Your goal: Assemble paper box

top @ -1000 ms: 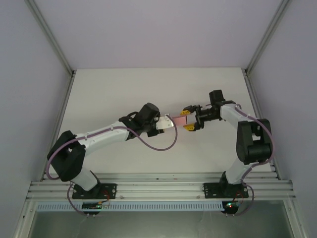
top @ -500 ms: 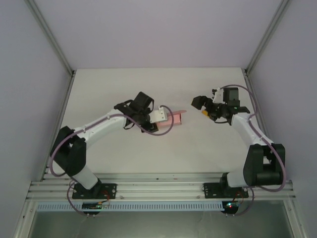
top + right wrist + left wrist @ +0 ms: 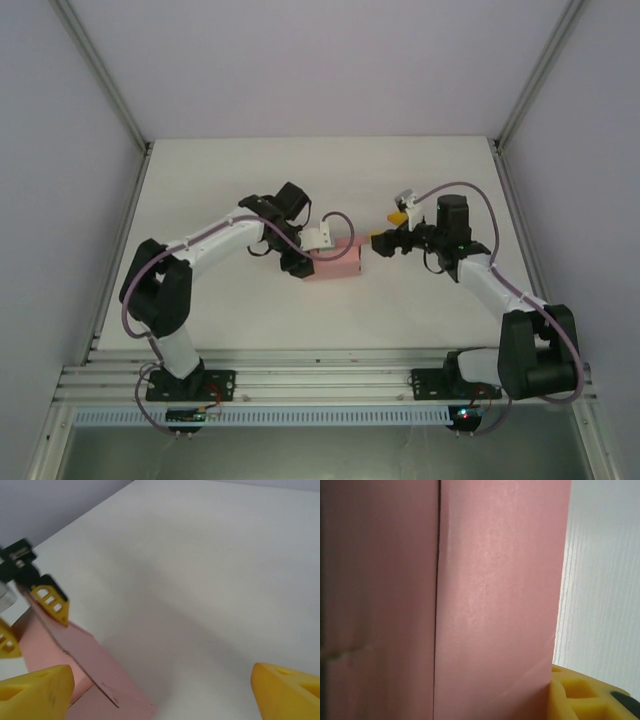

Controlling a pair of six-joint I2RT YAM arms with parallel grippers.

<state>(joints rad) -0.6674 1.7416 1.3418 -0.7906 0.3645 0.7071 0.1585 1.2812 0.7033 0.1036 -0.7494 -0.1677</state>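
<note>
The left gripper (image 3: 312,252) is closed on the paper box (image 3: 338,264). In the right wrist view its yellow fingers (image 3: 50,600) stand on both sides of the upper edge of the pink card. The right gripper (image 3: 388,230) has its jaws wide apart, and nothing is between them.

The box is near the middle of the table (image 3: 300,170), held up above the surface. In the top view its long axis goes left to right, almost along the line between the two grippers. One short end points to the right gripper, which is just beside that end but does not touch it. In the left wrist view the pink panel is very near the camera, and a dark crease line runs along it (it is not clear if this is a fold or a gap between two panels).

The step in hand seems to be closing or tucking the end that faces right, while the left arm holds the box steady. For the next move the right gripper probably needs to meet that end squarely and push along the long axis. The thin card may buckle if the push is not straight.
</note>
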